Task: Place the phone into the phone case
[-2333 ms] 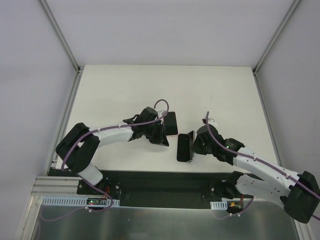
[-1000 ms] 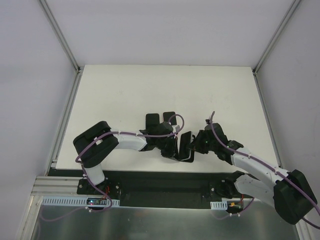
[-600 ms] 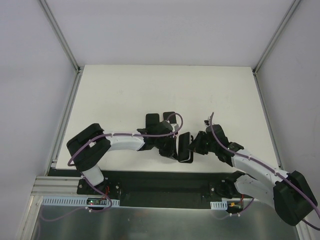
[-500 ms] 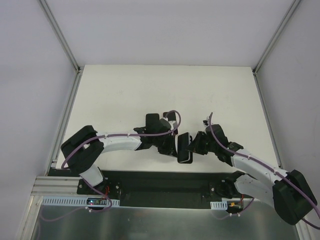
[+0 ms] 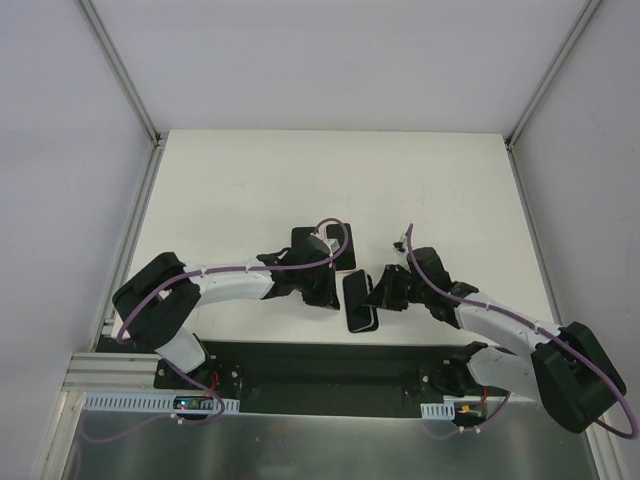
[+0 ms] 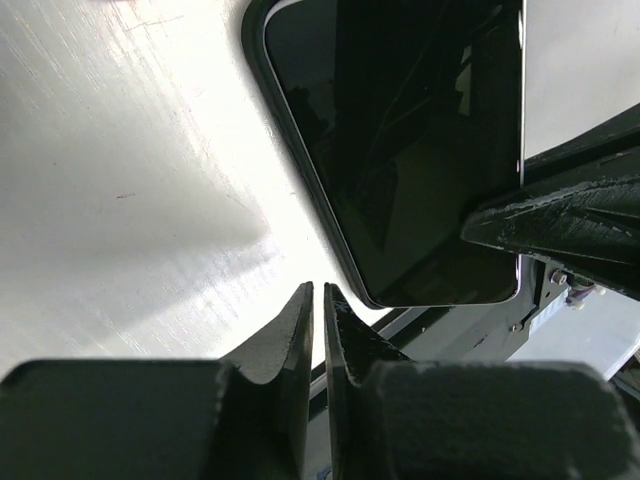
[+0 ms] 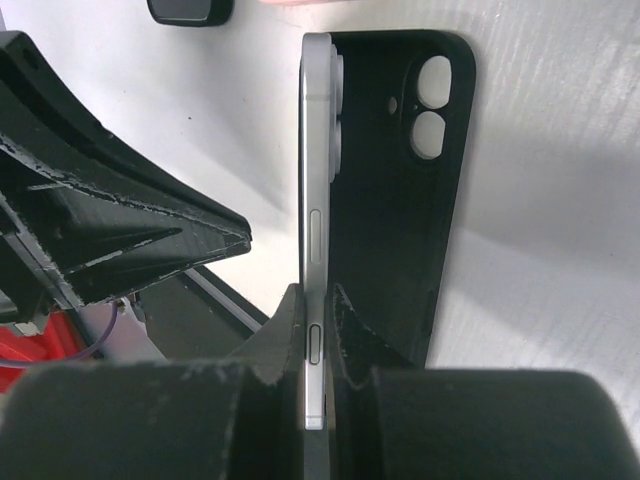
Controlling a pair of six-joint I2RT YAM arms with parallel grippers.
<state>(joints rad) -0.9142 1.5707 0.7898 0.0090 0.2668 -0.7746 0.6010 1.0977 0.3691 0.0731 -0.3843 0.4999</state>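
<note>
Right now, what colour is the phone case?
The case is black, clearest in right wrist view.

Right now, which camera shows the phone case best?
Right wrist: the black phone case shows its face and lens cutouts beside the edge-on phone. Left wrist shows mainly the phone's screen; from the top, I cannot pick the case out.
</note>
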